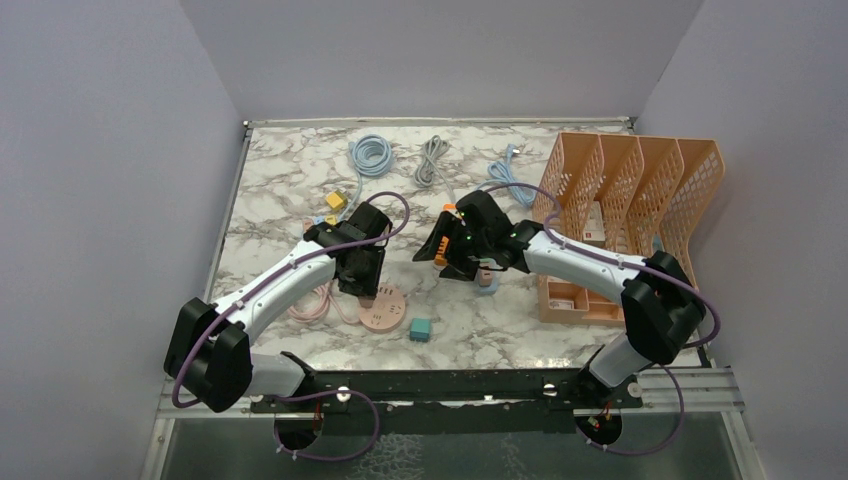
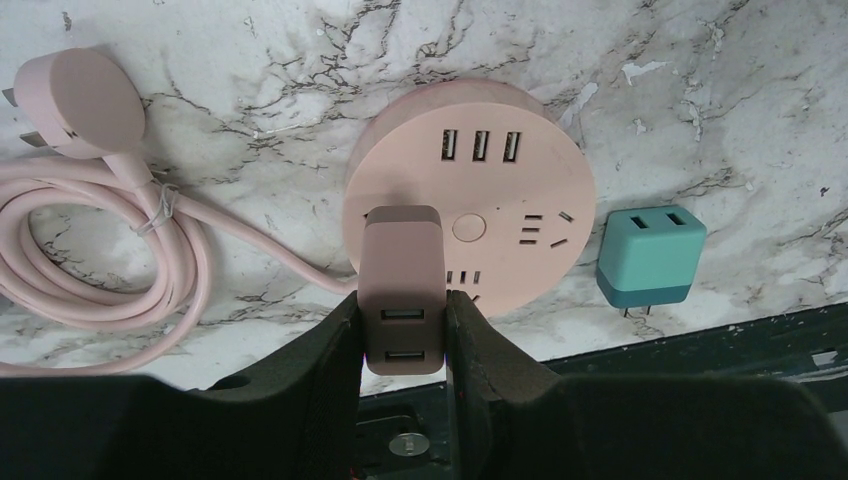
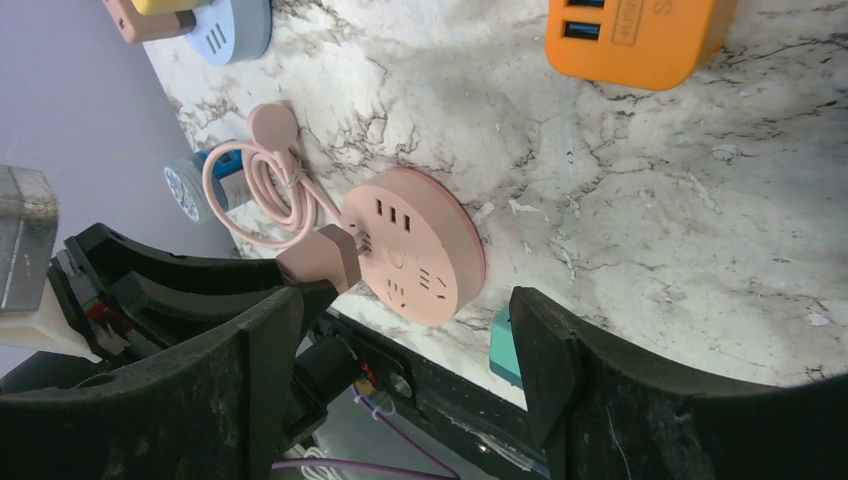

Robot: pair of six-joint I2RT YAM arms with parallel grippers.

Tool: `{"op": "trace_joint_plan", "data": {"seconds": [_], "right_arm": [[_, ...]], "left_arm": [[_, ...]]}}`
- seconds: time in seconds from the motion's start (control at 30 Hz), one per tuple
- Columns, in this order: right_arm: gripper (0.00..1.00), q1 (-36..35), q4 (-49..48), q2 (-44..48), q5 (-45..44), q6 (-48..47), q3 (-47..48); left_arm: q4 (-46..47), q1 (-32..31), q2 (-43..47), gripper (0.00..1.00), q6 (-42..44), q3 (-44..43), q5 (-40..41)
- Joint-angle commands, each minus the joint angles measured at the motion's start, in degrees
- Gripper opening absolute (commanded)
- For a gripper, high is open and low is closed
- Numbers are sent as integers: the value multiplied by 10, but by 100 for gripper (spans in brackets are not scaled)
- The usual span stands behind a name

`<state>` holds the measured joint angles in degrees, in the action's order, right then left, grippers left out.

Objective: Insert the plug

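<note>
A round pink power strip (image 1: pixel 384 309) lies near the table's front edge, its sockets facing up (image 2: pixel 500 190). My left gripper (image 2: pixel 402 335) is shut on a pink USB charger plug (image 2: pixel 402 270), which stands against the strip's left part; its prongs are hidden. In the top view my left gripper (image 1: pixel 360 272) sits just above the strip. My right gripper (image 1: pixel 455 248) is open and empty, hovering to the right and farther back. In the right wrist view the strip (image 3: pixel 430 250) and the held plug (image 3: pixel 325 258) show ahead of my right gripper (image 3: pixel 405 380).
A teal plug (image 2: pixel 650 255) lies right of the strip. The strip's pink cord (image 2: pixel 90 260) is coiled to its left. An orange charger (image 3: pixel 635 35) lies near my right gripper. An orange file rack (image 1: pixel 640 200) stands at right. Coiled cables (image 1: pixel 372 153) lie at the back.
</note>
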<state>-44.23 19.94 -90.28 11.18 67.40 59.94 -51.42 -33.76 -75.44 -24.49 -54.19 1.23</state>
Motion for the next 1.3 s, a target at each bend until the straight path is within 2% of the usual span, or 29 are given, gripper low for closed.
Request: {"op": "trace_joint_plan", "data": {"seconds": [0.0, 0.43, 0.63, 0.9, 1.07, 1.27], "right_arm": [[76, 1, 15, 28, -49, -10, 20], [75, 2, 35, 50, -85, -17, 23], [75, 2, 35, 49, -81, -16, 19], [75, 3, 42, 61, -92, -12, 15], [74, 4, 58, 82, -137, -21, 22], [74, 5, 91, 107, -192, -46, 20]], "left_arm": [[-33, 2, -19, 0, 23, 15, -29], [-46, 2, -36, 0, 50, 8, -59], [-30, 2, -63, 0, 42, 28, -31], [84, 1, -33, 0, -42, 81, -63], [123, 0, -10, 0, -100, 58, -2], [175, -1, -14, 0, -101, 9, 40]]}}
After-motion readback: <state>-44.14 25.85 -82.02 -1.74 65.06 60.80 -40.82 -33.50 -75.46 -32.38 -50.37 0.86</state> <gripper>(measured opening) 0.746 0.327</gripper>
